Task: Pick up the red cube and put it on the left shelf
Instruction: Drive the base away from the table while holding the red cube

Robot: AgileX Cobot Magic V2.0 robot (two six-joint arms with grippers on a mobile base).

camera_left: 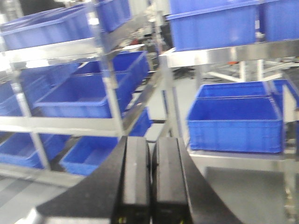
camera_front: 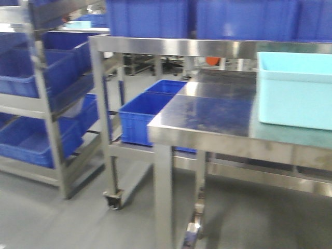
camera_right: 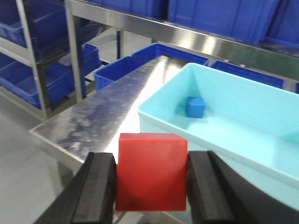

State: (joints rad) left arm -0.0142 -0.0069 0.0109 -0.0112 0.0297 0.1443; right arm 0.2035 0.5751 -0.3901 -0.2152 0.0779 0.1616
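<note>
In the right wrist view the red cube [camera_right: 152, 171] fills the gap between two black fingers, and my right gripper [camera_right: 152, 179] is shut on it, held up in front of the steel table. My left gripper [camera_left: 150, 154] is shut with nothing in it, its black fingers pressed together and pointing at the left shelf [camera_left: 70, 125]. That shelf [camera_front: 46, 104] is a steel rack on the left of the front view, loaded with blue bins. Neither gripper appears in the front view.
A steel table [camera_front: 207, 116] carries a light cyan tub [camera_front: 295, 91], which holds a small blue cube [camera_right: 195, 107]. Blue bins [camera_front: 148, 111] sit on a lower level beside the table. More blue bins [camera_front: 150, 15] stand on the upper shelf behind.
</note>
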